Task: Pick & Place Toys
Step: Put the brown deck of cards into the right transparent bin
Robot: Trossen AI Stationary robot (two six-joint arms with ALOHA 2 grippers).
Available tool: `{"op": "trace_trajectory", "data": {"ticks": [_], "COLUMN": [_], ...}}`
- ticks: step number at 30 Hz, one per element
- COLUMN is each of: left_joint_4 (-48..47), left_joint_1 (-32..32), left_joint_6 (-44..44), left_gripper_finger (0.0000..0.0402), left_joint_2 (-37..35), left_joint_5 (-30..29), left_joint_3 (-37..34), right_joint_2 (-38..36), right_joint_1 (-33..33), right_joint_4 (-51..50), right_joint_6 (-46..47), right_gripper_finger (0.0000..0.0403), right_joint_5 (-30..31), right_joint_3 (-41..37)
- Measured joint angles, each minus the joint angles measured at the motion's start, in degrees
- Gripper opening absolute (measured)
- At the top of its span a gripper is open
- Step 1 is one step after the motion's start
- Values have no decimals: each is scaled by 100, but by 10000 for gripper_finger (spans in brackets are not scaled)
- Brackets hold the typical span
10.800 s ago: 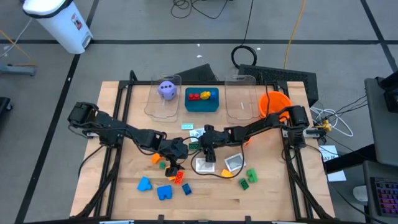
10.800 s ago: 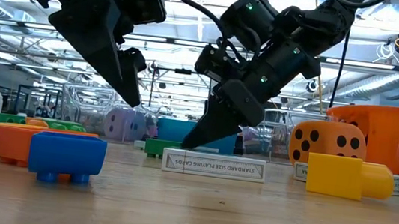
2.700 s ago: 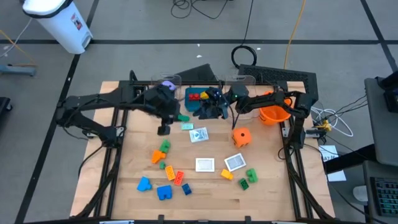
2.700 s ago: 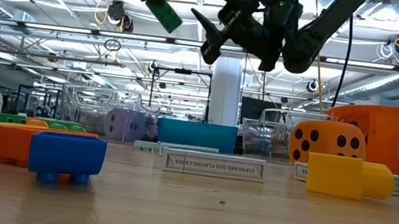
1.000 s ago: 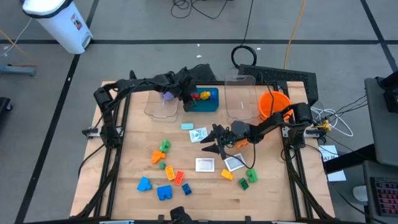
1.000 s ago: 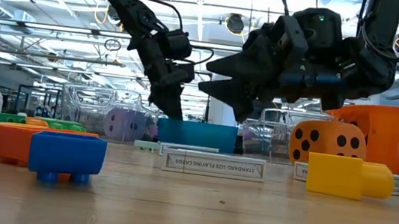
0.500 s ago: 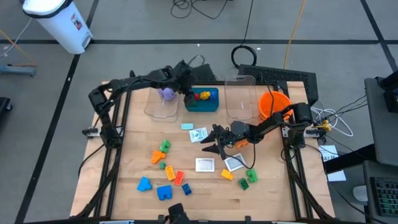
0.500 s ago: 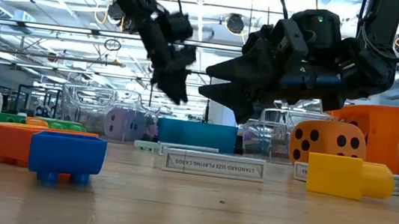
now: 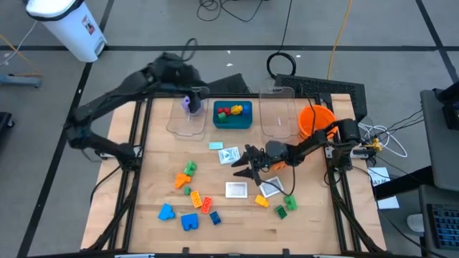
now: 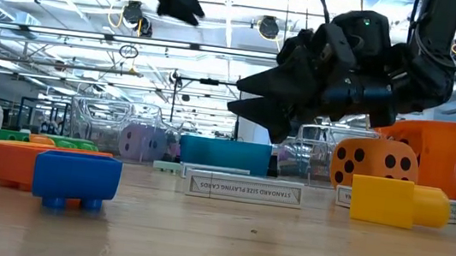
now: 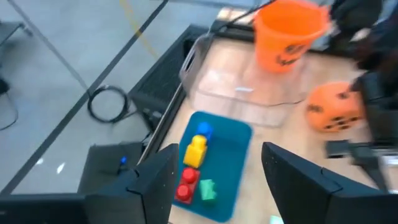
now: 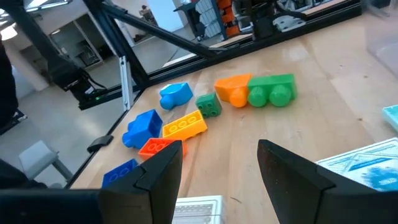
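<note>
My left gripper [image 9: 198,92] is open and empty, high above the table's far left part; it also shows in the low view [image 10: 182,2]. Below it the teal tray [image 11: 233,155] holds red, yellow, blue and green bricks [image 11: 194,168]. My right gripper [image 9: 239,166] is open and empty, tilted down a little above mid-table, beside a white picture card [image 9: 229,155]. Several loose bricks [image 12: 186,124] lie on the wood ahead of it. The orange die [image 10: 370,164] sits by the right arm. The purple die [image 9: 192,104] lies in the left clear bin.
Two clear bins [image 9: 276,115] flank the teal tray [image 9: 233,120] at the far edge, and an orange bowl [image 9: 315,118] stands at the far right. More cards [image 9: 237,190] and bricks [image 9: 189,221] lie scattered over the near half of the table.
My left gripper has risen from the teal tray's left end and drawn back toward the table's far left corner, staying open.
</note>
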Motion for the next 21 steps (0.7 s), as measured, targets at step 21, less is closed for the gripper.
{"op": "trace_trajectory", "data": {"ticks": [21], "left_joint_4": [4870], "left_joint_1": [-1558], "left_joint_6": [-1894], "left_gripper_finger": [173], "left_joint_2": [-2505], "left_joint_5": [356], "left_joint_3": [-5909], "right_joint_2": [0], "right_joint_1": [68], "right_joint_4": [9], "right_joint_6": [-396], "right_gripper_finger": [201], "right_joint_5": [302], "right_joint_3": [0]}}
